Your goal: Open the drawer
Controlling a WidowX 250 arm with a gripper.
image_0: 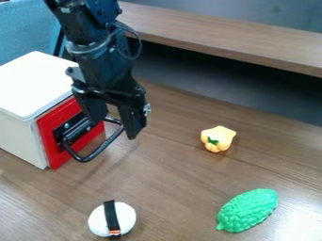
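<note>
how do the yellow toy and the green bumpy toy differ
The yellow toy is compact and lobed, while the green toy is a long oval. The green toy is bumpy all over; the yellow toy looks smoother. The yellow toy carries a small dark green patch, whereas the green toy is green throughout. Both lie on the wooden table.

Arm (97,52) hangs down; hand (114,129) lowered; fingers (133,121) apart.
</note>
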